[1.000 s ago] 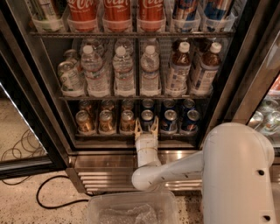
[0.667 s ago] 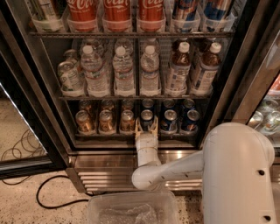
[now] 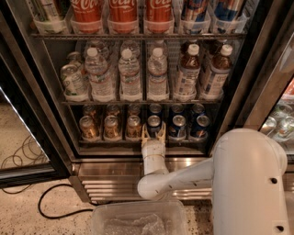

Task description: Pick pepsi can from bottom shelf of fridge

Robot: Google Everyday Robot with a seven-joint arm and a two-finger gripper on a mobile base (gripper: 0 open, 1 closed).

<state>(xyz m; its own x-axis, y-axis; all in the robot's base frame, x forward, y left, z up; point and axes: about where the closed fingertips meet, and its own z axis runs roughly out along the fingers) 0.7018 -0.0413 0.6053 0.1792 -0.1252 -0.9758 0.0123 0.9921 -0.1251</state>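
Observation:
The fridge [image 3: 46, 92] stands open in front of me. Its bottom shelf [image 3: 115, 141] holds gold-brown cans on the left and blue pepsi cans on the right. My gripper [image 3: 153, 129] reaches up to the shelf's front edge. Its two pale fingers [image 3: 145, 133] stand open on either side of the front-left pepsi can [image 3: 154, 123], which is partly hidden behind them. Two more front pepsi cans [image 3: 177, 125] sit to its right, with others behind.
Gold-brown cans [image 3: 110, 126] stand left of the gripper. Water bottles [image 3: 129, 75] fill the rack above and red Coca-Cola cans [image 3: 122, 13] the top. A ribbed steel base [image 3: 110, 179], a black cable [image 3: 55, 206] and a clear plastic bin [image 3: 138, 220] lie below.

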